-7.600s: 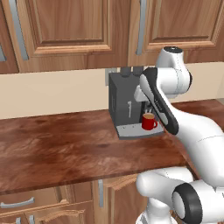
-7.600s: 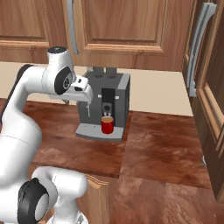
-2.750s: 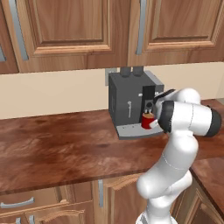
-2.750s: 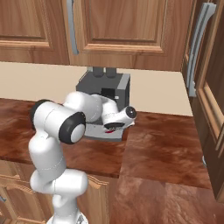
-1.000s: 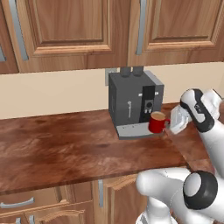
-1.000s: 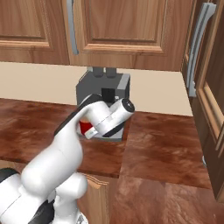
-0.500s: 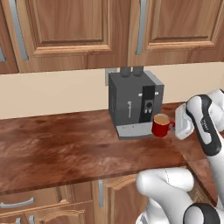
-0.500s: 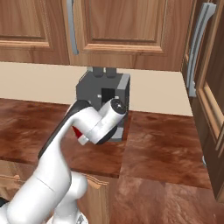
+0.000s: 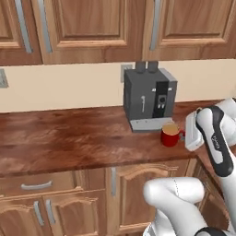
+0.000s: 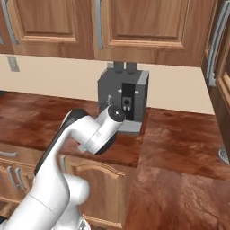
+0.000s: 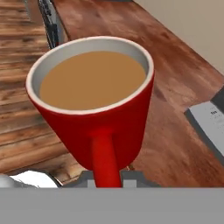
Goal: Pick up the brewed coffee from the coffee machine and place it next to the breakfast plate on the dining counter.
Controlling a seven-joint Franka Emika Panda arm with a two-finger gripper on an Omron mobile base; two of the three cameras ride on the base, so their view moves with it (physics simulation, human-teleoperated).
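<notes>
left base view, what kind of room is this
Most likely a home kitchen, rendered. Wooden wall cabinets hang over a wood-grain counter, with cupboard doors and a drawer below. A dark-grey coffee machine stands against the wall, and a red mug of coffee is at the robot's hand.

We're looking at warm wood wall cabinets [image 9: 92,27] with silver handles [image 9: 23,25], a cream backsplash [image 9: 60,90] with an outlet [image 9: 3,78], and base cabinets [image 9: 60,203] under the reddish wood-grain counter [image 9: 64,138].
</notes>
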